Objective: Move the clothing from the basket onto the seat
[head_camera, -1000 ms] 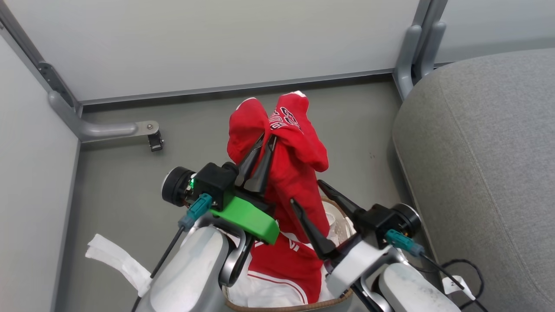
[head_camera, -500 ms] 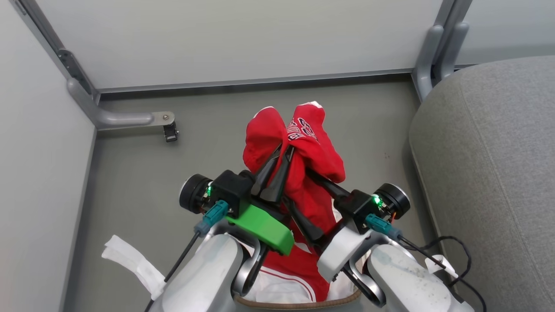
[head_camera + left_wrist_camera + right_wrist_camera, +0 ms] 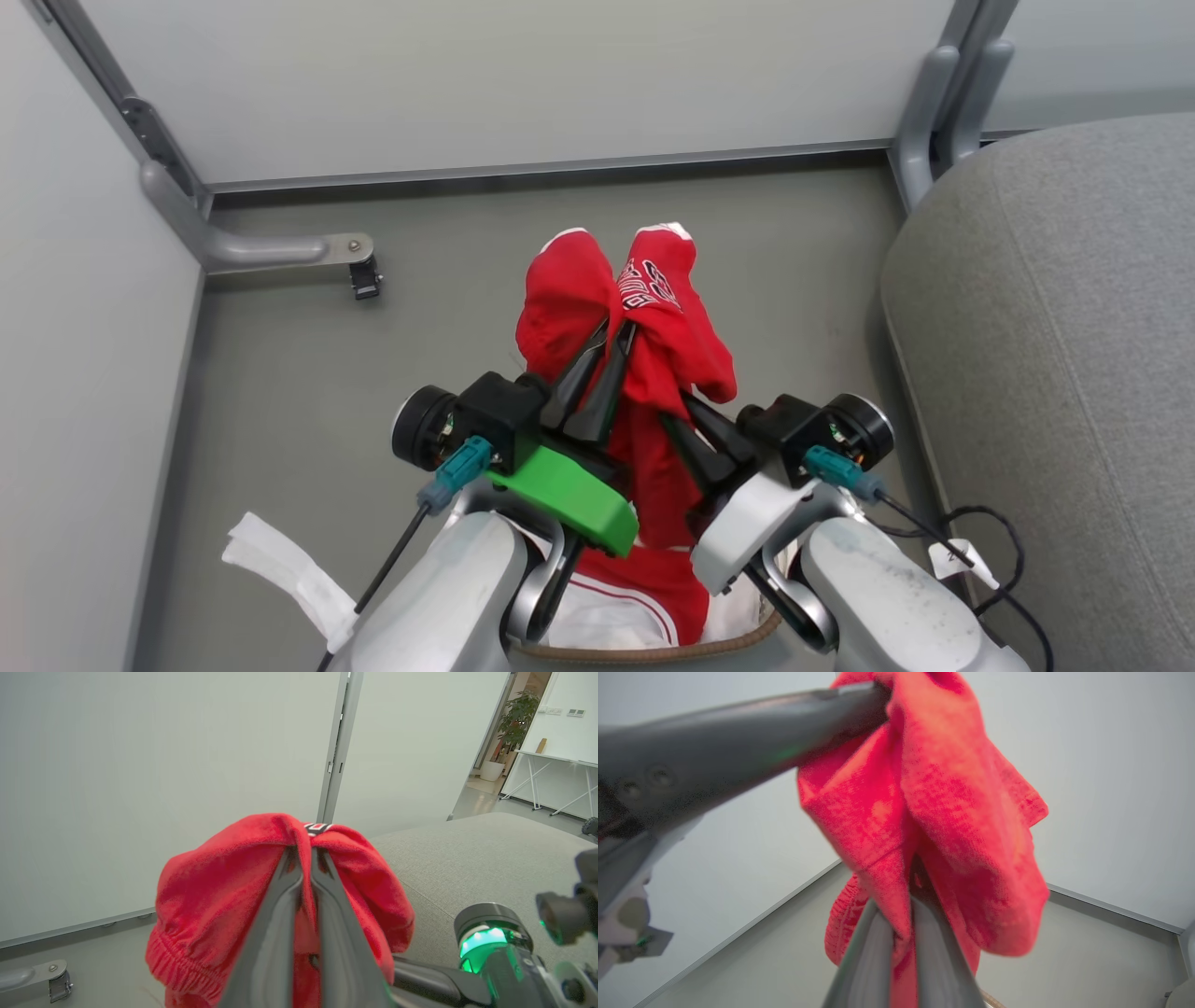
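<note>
R hand [image 3: 901, 896] pinches red clothing [image 3: 966, 812], hanging above grey floor [image 3: 1092, 961].

On my head feed, white partition panels [image 3: 523, 84] close off the grey floor [image 3: 280, 392] at 12 o'clock. A grey metal support foot [image 3: 280, 250] with a small black fitting [image 3: 364, 278] lies at 10 o'clock. A grey upright post [image 3: 934, 112] stands at 1 o'clock, and a folded white strip [image 3: 280, 569] lies at 7 o'clock. My left wrist feed shows a potted plant [image 3: 514, 718] and a white trestle table [image 3: 556, 757] at 2 o'clock.
</note>
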You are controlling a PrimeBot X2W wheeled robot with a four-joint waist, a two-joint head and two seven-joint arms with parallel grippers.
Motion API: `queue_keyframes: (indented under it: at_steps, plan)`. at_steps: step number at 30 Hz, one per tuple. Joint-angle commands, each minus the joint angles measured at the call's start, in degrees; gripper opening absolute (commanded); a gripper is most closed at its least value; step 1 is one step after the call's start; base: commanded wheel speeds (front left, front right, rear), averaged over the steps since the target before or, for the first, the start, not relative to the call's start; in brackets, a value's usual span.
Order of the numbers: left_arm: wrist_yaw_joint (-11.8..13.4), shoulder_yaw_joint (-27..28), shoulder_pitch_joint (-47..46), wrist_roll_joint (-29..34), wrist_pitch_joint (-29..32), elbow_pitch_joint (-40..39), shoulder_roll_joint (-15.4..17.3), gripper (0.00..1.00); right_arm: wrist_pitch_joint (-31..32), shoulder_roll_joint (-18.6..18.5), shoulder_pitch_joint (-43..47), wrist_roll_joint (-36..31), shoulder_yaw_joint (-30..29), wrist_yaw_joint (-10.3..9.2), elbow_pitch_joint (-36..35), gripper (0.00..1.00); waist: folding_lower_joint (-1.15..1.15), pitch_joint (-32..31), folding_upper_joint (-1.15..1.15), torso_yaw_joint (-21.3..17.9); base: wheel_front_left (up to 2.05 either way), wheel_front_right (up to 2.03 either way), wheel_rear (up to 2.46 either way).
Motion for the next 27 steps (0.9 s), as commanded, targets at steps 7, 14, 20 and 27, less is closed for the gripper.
queue_keyframes:
  at_steps: [7,14,20,27]
  plan:
    - [-0.9,1.4,2.1,2.1,0.0,0.5,0.1,1.0,-0.1,-0.3,2.8,0.1,-4.9,-0.04,-2.4,0.0,0.0,0.9,0.0,-5.7,0.0,0.0,0.0]
    - [-1.7,2.3,2.5,4.0,0.0,1.6,0.1,1.0,-0.1,-0.2,4.3,-0.4,-8.4,-0.04,-4.7,0.0,0.0,2.0,0.0,-13.8,0.0,0.0,0.0]
    - [-2.6,2.4,2.1,4.6,0.0,2.4,0.2,1.0,-0.1,-0.2,4.9,0.2,-10.5,-0.04,-6.6,0.0,0.0,3.3,0.0,-21.5,0.0,0.0,0.0]
    - [-3.2,2.8,1.8,5.1,0.0,3.4,0.2,1.0,-0.1,-0.2,6.0,0.7,-11.0,-0.04,-7.5,0.0,0.0,4.4,0.0,-28.8,0.0,0.0,0.0]
